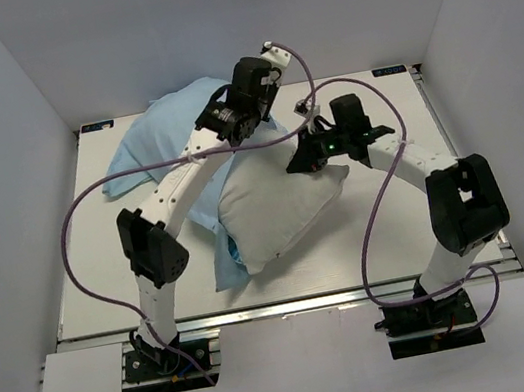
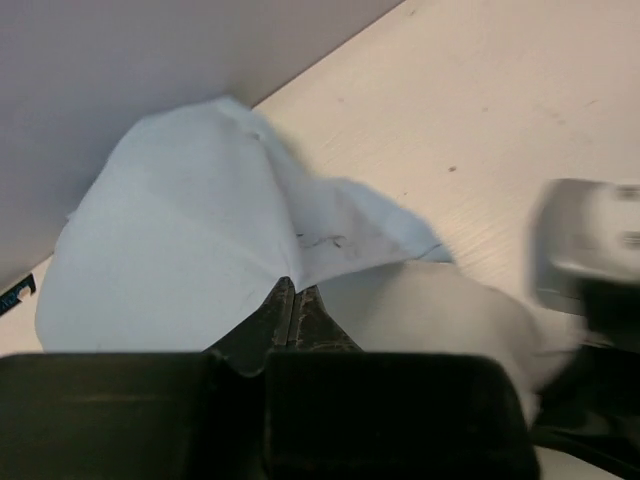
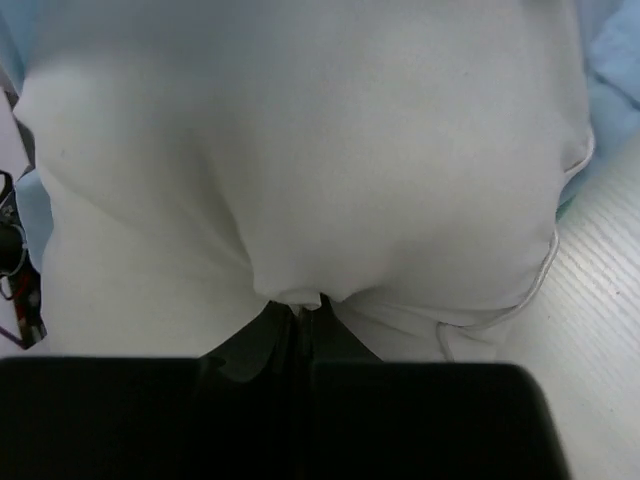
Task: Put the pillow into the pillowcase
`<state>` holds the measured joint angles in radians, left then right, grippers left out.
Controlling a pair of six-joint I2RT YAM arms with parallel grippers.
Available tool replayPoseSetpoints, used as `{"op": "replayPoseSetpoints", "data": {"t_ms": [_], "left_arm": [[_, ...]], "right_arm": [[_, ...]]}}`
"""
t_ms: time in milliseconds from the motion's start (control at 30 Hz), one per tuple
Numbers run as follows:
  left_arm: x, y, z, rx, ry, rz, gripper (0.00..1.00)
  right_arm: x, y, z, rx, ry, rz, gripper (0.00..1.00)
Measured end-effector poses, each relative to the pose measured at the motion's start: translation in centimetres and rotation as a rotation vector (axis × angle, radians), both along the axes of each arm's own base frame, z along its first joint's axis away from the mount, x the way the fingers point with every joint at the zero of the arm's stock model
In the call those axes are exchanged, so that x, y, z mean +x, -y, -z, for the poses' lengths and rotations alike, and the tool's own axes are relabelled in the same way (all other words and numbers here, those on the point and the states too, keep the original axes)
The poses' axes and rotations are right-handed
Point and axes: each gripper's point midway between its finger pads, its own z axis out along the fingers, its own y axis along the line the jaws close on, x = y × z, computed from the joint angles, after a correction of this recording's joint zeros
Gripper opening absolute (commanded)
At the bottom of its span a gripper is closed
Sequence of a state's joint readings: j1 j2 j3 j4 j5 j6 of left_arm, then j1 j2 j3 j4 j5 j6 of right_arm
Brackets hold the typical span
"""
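The plump white pillow (image 1: pixel 279 203) lies mid-table, partly on top of the light blue pillowcase (image 1: pixel 147 145), which bulges toward the back left. At the pillow's far edge, my left gripper (image 1: pixel 255 128) is shut on a fold of the pillowcase (image 2: pixel 170 230), with the cloth rising from its closed tips (image 2: pixel 293 285). The pillow (image 2: pixel 440 310) shows to the right of them. My right gripper (image 1: pixel 303 161) sits at the pillow's far right corner. It is shut (image 3: pixel 300 300) on a pinch of the pillow (image 3: pixel 300 150), which fills the right wrist view.
A strip of pillowcase (image 1: pixel 223 264) pokes out under the pillow's near left side. Grey walls enclose the table (image 1: pixel 84 278) on three sides. Purple cables loop over both arms. The right arm (image 2: pixel 590 250) shows blurred at the right of the left wrist view.
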<state>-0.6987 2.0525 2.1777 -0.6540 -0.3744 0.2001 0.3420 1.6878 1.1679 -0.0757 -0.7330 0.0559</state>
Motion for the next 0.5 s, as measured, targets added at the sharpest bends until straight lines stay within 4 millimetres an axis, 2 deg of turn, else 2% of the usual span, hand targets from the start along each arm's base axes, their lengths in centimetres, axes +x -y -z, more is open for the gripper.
{"op": "replayPoseSetpoints", "data": {"t_ms": [100,167,233,300,400,467,500], "left_arm": [[-3.9,2.4,-4.0,-0.048,0.052,0.074,0.00],[-6.3,3.3,-5.7,-0.069,0.064,0.112,0.00],[-8.1,4.0,-6.9,-0.098,0.068,0.139,0.00],[-9.5,4.4,-7.8,-0.137,0.070,0.150,0.00],[-11.6,4.4,-8.7,-0.215,0.060,0.156,0.00],[-13.4,4.3,-8.5,-0.256,0.033,0.170,0.00],[-14.4,4.4,-8.4,-0.272,0.019,0.180,0.00]], "right_arm": [[0.0,-1.3,-1.7,-0.015,0.088,0.042,0.00],[-0.3,-1.7,-3.9,-0.006,0.205,0.096,0.00],[-1.6,-1.8,-7.1,0.041,0.365,0.161,0.00],[-3.1,-1.9,-10.8,0.151,0.524,0.216,0.00],[-4.0,-2.4,-14.8,0.303,0.647,0.274,0.00],[-2.8,-3.0,-15.6,0.367,0.664,0.332,0.00],[-1.8,-3.2,-15.3,0.381,0.660,0.375,0.00]]}}
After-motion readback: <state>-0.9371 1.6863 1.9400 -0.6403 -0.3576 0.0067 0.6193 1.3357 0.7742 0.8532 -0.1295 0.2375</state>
